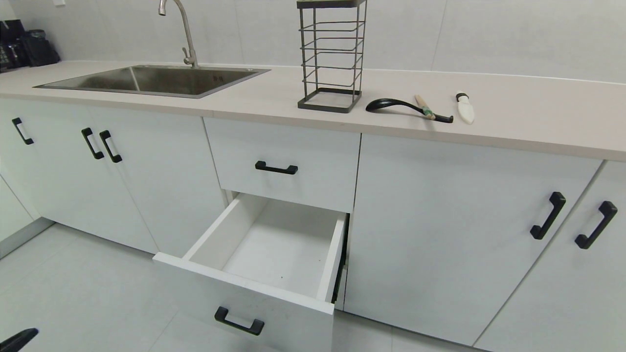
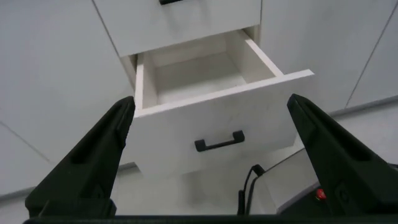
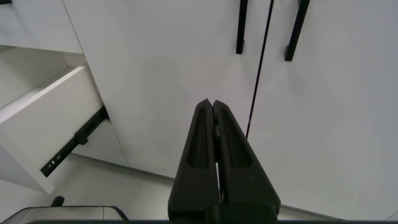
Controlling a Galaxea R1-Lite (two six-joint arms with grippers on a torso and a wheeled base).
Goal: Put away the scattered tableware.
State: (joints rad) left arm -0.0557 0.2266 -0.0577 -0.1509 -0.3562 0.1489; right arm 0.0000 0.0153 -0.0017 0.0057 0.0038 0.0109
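Your left end effector (image 2: 211, 102): spread wide, empty, facing the pulled-out white drawer (image 2: 186, 124); black curved spoon (image 1: 391, 104) well above it. Right end effector (image 3: 213, 107): closed, empty.

The sink (image 1: 161, 78) is brushed metal, its faucet (image 1: 187, 32) polished metal. The wire rack (image 1: 324, 108) is matt dark metal; the black spoon (image 1: 391, 104) looks glossy. The counter (image 1: 513, 117) and white drawer (image 1: 274, 305) are smooth and matt.

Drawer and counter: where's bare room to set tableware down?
The open drawer is bare throughout. Counter is free between sink and wire rack, and right of the white utensil. Crowded from rack to utensil, around the black spoon.
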